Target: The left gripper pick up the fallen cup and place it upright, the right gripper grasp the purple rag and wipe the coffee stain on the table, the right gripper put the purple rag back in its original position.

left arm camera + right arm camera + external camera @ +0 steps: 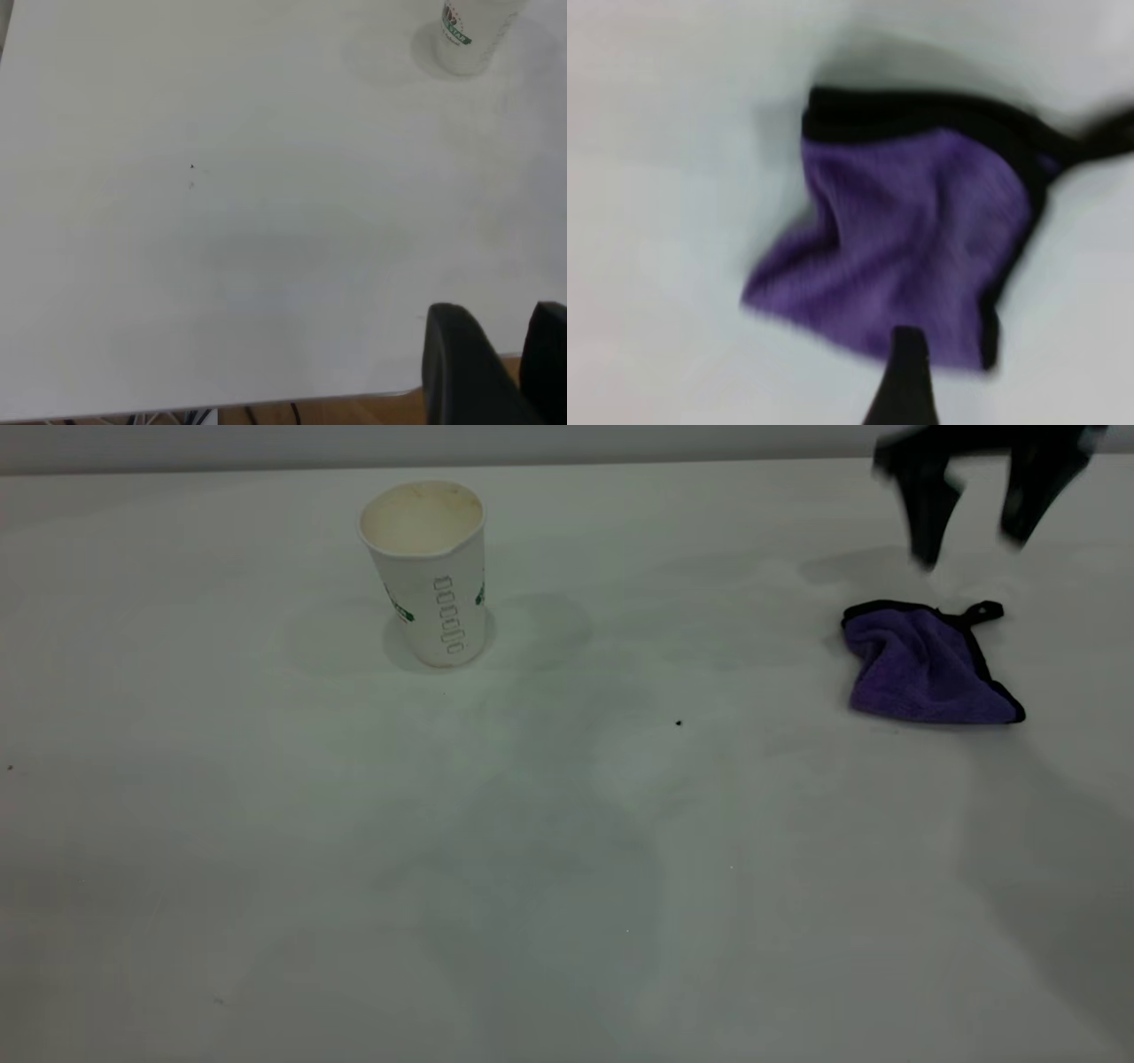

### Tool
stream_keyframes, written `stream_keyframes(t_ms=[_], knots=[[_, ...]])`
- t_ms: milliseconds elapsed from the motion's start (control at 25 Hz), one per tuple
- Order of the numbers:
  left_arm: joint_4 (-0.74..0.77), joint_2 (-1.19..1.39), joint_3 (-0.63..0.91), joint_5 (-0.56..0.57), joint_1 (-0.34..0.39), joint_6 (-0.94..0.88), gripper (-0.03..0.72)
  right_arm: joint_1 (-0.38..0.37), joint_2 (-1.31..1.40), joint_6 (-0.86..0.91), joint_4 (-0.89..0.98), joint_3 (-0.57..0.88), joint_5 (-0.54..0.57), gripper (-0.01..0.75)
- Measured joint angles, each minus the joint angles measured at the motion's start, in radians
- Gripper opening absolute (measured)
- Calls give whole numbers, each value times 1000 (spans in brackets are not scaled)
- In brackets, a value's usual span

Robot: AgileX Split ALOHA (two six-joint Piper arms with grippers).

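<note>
The purple rag (926, 666) lies crumpled on the white counter (567, 886) at the right, a soft, nubby microfibre square edged in black, its small corner loop pointing away from the cup. Directly above and just behind it hangs the right hand (973, 549), black fingers spread apart, empty and clear of the cloth; the wrist view shows one dark fingertip (904, 381) over the rag's (904, 248) near edge. Well to the left, the cup (430, 571) stands upright, white ribbed paper with green lettering and a cream inside. The left hand (500, 354) waits mostly closed at the counter's edge, far from the cup (469, 31).
</note>
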Motion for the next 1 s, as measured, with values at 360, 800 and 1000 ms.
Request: stream_keyframes(t_ms=[360, 800, 1000], knots=[[0, 0, 0, 0, 0, 0, 238, -2, -482, -49, 103, 224, 48, 728], [0, 0, 0, 0, 0, 0, 238, -2, -1190, -81, 170, 868, 65, 714], [0, 0, 0, 0, 0, 0, 238, -2, -1538, -81, 186, 1146, 49, 698]])
